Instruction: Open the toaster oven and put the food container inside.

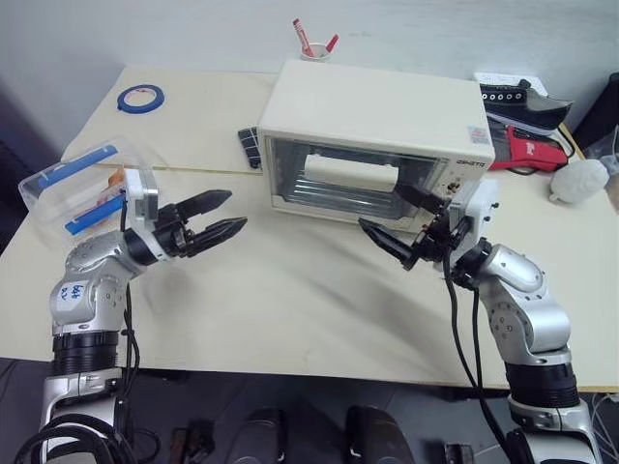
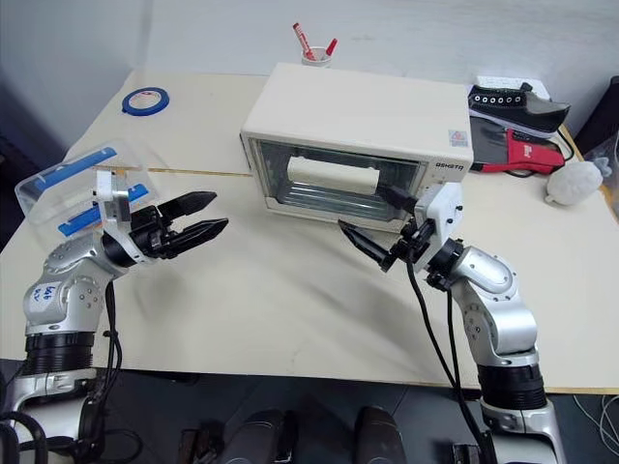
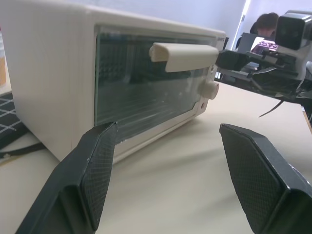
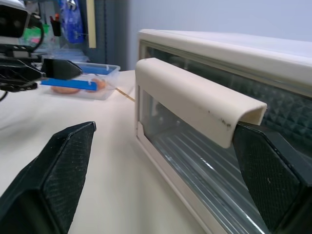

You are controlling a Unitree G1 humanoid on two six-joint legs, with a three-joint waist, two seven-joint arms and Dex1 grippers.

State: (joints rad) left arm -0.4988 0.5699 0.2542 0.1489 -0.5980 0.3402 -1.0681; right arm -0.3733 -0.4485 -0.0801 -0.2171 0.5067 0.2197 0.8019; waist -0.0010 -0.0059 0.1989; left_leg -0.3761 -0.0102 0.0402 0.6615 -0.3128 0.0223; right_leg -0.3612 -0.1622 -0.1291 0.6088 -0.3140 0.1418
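The cream-white toaster oven stands at the middle back of the table with its glass door shut and its white bar handle across the front. My right gripper is open just in front of the door, one finger below the handle's right end and one beside it, holding nothing. The clear food container with blue clips rests near the table's left edge, behind my left wrist. My left gripper is open and empty, pointing toward the oven, apart from the container.
A blue tape roll lies at the back left. A cup of markers stands behind the oven. A black shoe, a red item and a white bag crowd the back right. A black gridded pad lies by the oven's left side.
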